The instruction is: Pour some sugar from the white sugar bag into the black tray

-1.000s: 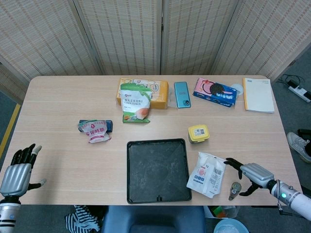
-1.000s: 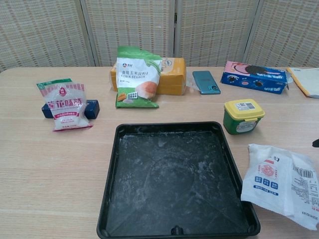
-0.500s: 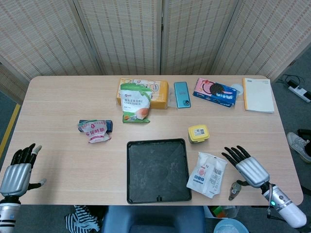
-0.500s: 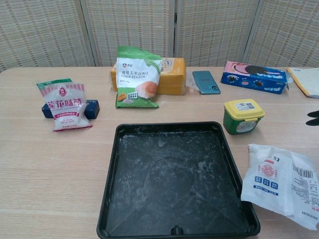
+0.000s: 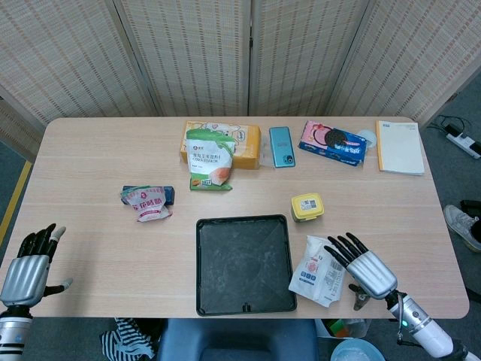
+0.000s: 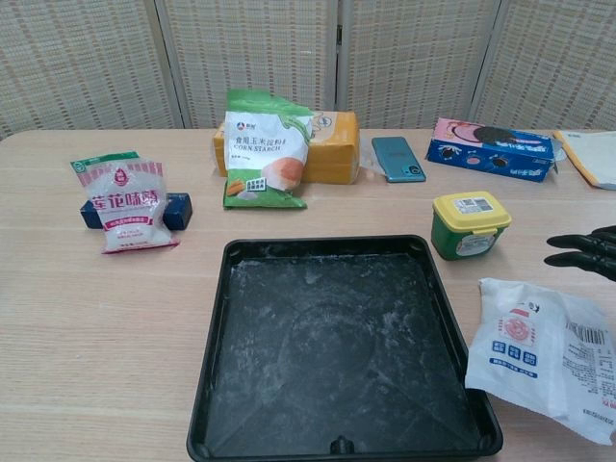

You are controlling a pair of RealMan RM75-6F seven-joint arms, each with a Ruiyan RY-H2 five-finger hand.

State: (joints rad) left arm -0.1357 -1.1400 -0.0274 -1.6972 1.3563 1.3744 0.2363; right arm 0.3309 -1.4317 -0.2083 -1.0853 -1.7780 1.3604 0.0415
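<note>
My right hand (image 5: 364, 262) hovers with fingers spread and holding nothing, its dark fingertips (image 6: 577, 248) reaching toward 10 o'clock over the right edge of the white sugar bag (image 5: 322, 269); whether they touch the plastic yet I cannot tell. My left hand (image 5: 28, 265) is likewise released, fingers apart, parked off the worktop's (image 5: 90, 203) near-left corner. The bag lies flat on the worktop just beside the black tray (image 5: 244, 265), at its 3 o'clock, touching or nearly touching the rim. I judge it soft and slack, the sugar free to shift inside, and the film likely slippery, so a flat pinch could slide off. I would take hold of its upper body, gathering plastic around the contents instead of nipping a corner, then lift it upright before tilting. A small yellow-lidded tub (image 5: 307, 207) sits near the bag at 12 o'clock.
</note>
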